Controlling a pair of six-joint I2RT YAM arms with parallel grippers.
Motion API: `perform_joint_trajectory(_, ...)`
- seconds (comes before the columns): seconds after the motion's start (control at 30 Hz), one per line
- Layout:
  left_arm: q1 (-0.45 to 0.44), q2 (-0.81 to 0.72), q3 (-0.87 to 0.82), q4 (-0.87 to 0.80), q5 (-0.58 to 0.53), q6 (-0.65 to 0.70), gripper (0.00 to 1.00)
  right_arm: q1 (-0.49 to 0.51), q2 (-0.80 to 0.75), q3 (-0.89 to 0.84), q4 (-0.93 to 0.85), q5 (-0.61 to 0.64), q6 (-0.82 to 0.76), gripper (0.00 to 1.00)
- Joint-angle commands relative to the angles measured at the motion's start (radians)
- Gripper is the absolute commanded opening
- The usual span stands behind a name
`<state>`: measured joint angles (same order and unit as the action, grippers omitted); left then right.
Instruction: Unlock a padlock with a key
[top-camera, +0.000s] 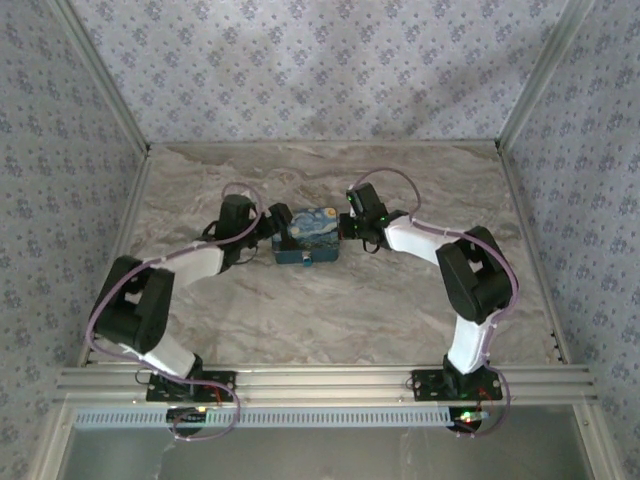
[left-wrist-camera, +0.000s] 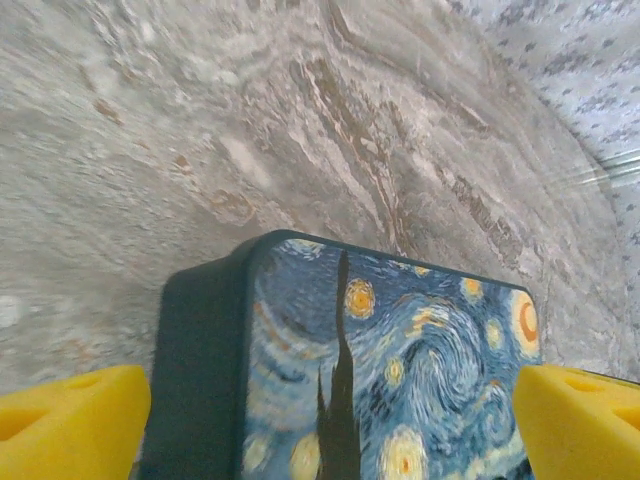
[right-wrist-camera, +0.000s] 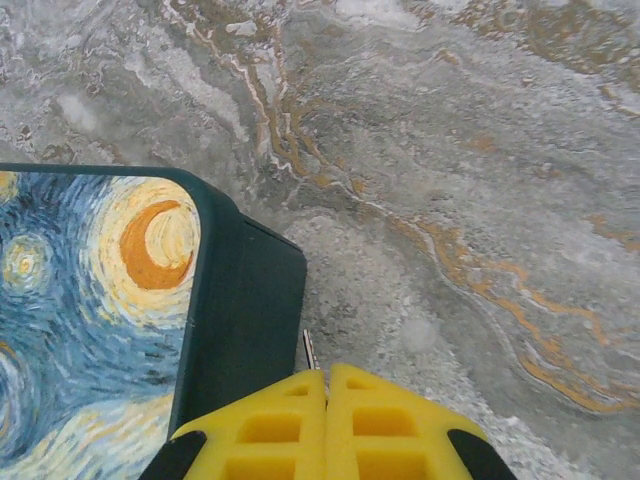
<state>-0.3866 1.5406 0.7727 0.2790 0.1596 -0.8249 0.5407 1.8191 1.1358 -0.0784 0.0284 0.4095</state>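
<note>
A blue tin (top-camera: 308, 238) printed with a swirly night sky lies mid-table. On its near wall hangs the padlock (top-camera: 306, 260), a tiny pale speck too small for detail. My left gripper (top-camera: 271, 226) is at the tin's left end. It is open, with one yellow finger (left-wrist-camera: 70, 420) on each side of the lid (left-wrist-camera: 400, 380); whether they touch the tin I cannot tell. My right gripper (top-camera: 349, 226) is just off the tin's right end. It (right-wrist-camera: 326, 385) is shut on the key (right-wrist-camera: 310, 350), whose thin metal blade pokes out beside the tin's dark side wall (right-wrist-camera: 245, 320).
The tabletop (top-camera: 330, 320) is marbled grey-brown. Patterned walls with metal posts (top-camera: 525, 90) close off the left, right and back. A metal rail (top-camera: 330, 380) runs along the near edge by both arm bases.
</note>
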Motion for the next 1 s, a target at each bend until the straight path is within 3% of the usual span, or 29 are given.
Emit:
perform_joint_trajectory(0.0, 0.011, -0.107, -0.019, -0.079, -0.02, 0.065, 0.93, -0.008, -0.044, 0.017, -0.06, 0.056, -0.012, 0.0)
perform_joint_trajectory(0.17, -0.012, -0.228, -0.077, -0.124, 0.007, 0.097, 0.92, -0.008, -0.051, 0.103, -0.114, 0.101, -0.053, 0.0)
perform_joint_trajectory(0.33, -0.105, -0.313, -0.134, -0.137, 0.035, 0.133, 0.92, -0.008, -0.002, 0.239, -0.174, 0.098, -0.109, 0.0)
perform_joint_trajectory(0.5, -0.173, -0.335, -0.231, -0.028, 0.042, 0.109, 0.92, -0.007, 0.107, 0.408, -0.239, 0.065, -0.136, 0.0)
perform_joint_trajectory(0.57, -0.203, -0.335, -0.272, 0.033, -0.004, 0.116, 0.93, -0.006, 0.153, 0.466, -0.26, 0.058, -0.141, 0.0)
perform_joint_trajectory(0.7, -0.365, -0.317, -0.348, 0.192, -0.251, 0.199, 0.98, 0.004, 0.235, 0.57, -0.305, 0.058, -0.149, 0.0)
perform_joint_trajectory(0.97, -0.445, -0.115, -0.321, 0.321, -0.358, 0.193, 0.98, 0.007, 0.34, 0.684, -0.353, 0.064, -0.147, 0.0)
